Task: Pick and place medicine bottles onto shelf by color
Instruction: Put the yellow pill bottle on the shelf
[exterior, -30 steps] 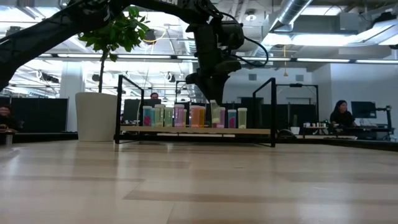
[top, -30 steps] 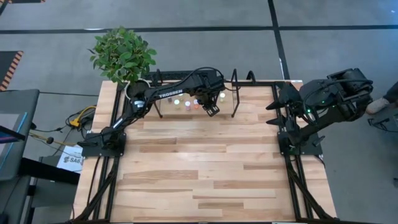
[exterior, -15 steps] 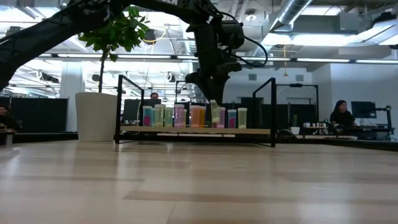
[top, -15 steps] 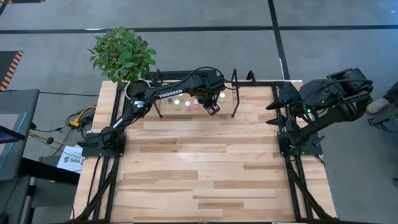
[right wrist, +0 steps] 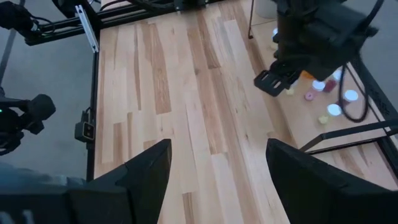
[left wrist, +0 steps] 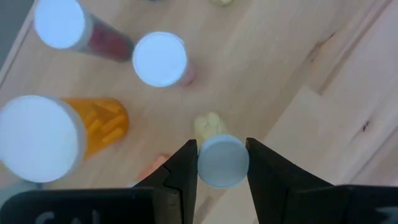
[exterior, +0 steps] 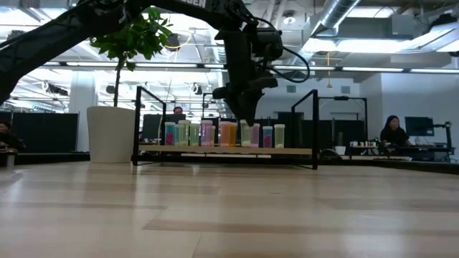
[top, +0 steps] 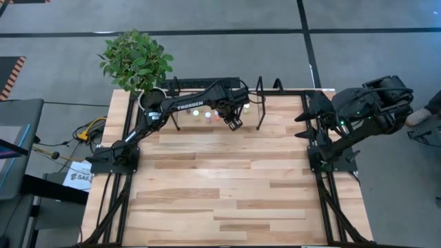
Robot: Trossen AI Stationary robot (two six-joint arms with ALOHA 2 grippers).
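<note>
Left gripper, clamped on a yellow bottle by its white cap, holds it upright over the shelf, seemingly to seat it among shelved bottles.

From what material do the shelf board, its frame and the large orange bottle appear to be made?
The shelf board looks like light wood with a matte finish: grain lines and a small knot show. Its frame seems to be black metal tube, thin and dark. The large orange bottle is probably translucent plastic, since capsules show through its body; its cap looks like smooth white plastic.
</note>
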